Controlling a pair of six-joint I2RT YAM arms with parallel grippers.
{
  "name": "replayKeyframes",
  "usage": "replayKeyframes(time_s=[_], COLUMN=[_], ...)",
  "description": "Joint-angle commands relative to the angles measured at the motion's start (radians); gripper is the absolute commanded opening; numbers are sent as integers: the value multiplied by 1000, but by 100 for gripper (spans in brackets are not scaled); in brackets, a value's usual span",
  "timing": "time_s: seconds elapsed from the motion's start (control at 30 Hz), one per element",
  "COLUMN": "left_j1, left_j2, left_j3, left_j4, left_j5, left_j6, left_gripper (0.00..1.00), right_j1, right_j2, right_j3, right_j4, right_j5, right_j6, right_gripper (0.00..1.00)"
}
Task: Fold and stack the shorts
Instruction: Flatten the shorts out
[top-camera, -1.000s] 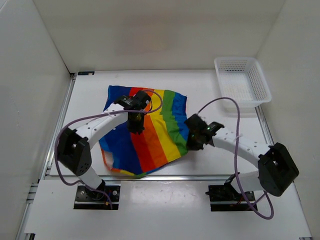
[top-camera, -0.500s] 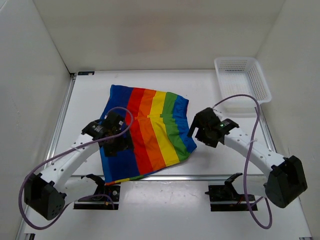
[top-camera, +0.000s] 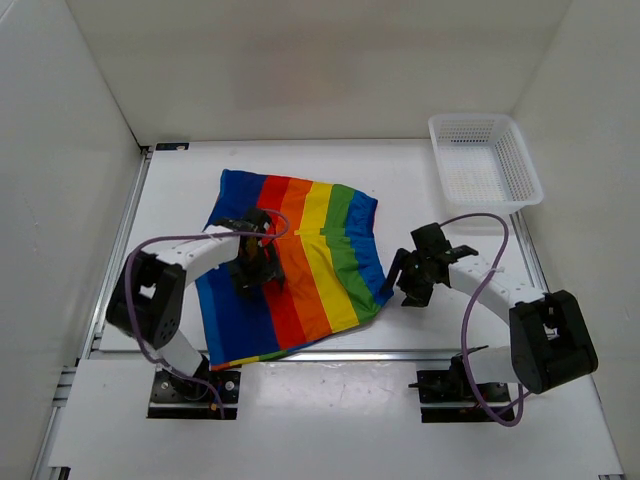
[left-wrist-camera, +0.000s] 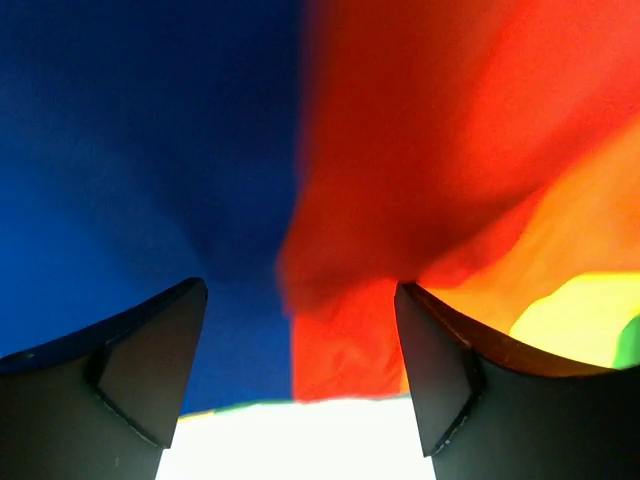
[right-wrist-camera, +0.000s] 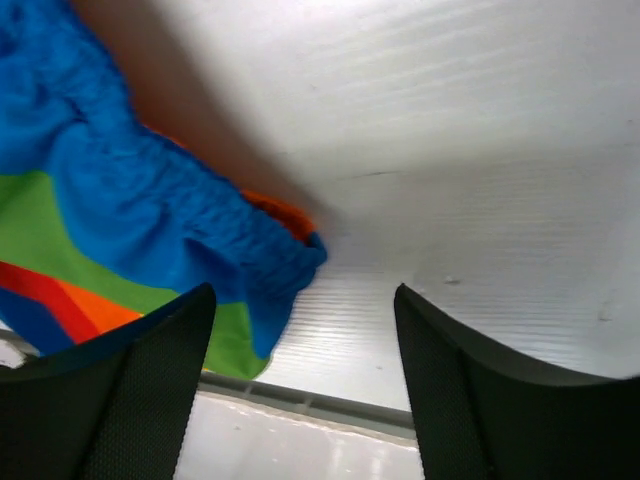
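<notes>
The shorts (top-camera: 310, 262) lie spread on the tabletop (top-camera: 440, 215). The left hand (top-camera: 250, 272) hangs open over their blue and red stripes. The right hand (top-camera: 408, 285) gapes beside their edge.

You're in a robotics lab test cell: plain white panels (top-camera: 300, 60) box in a white bench (top-camera: 450, 330), an aluminium rail (top-camera: 115, 260) runs along its side, and the cabled left arm (top-camera: 195, 250) and right arm (top-camera: 488, 285) are bolted at its near edge.
</notes>
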Motion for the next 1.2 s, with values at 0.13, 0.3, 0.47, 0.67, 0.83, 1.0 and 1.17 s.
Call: replayKeyframes(time_s=[0.13,0.3,0.47,0.67,0.83,1.0,1.17], left_j1=[17,27,27,7,28,147,198], left_j2=[252,365,533,624,417,47,-227], left_j3=[185,324,599,969,944,551,194], left_j4=[55,55,-38,-199,-218,-172,-172], left_j5=[-13,16,16,-4,-38,-29,-16], left_j6=[101,152,236,279,270,207,91], left_gripper=[84,84,84,87,97,100,100], right_j1=[-7,2,-47,-67,-67,-67,-67], right_j2=[-9,86,56,-186,-249,-191,-160], right_j3=[-59,-24,-30,-114,-113,-81,-71], right_j4=[139,176,78,-14,-63,-74,-54], right_j5=[-131,-167,-18,117,218,231,222], right_j6=[-20,-2,37,105,101,73,64], right_gripper=[64,26,0,0,0,0,0])
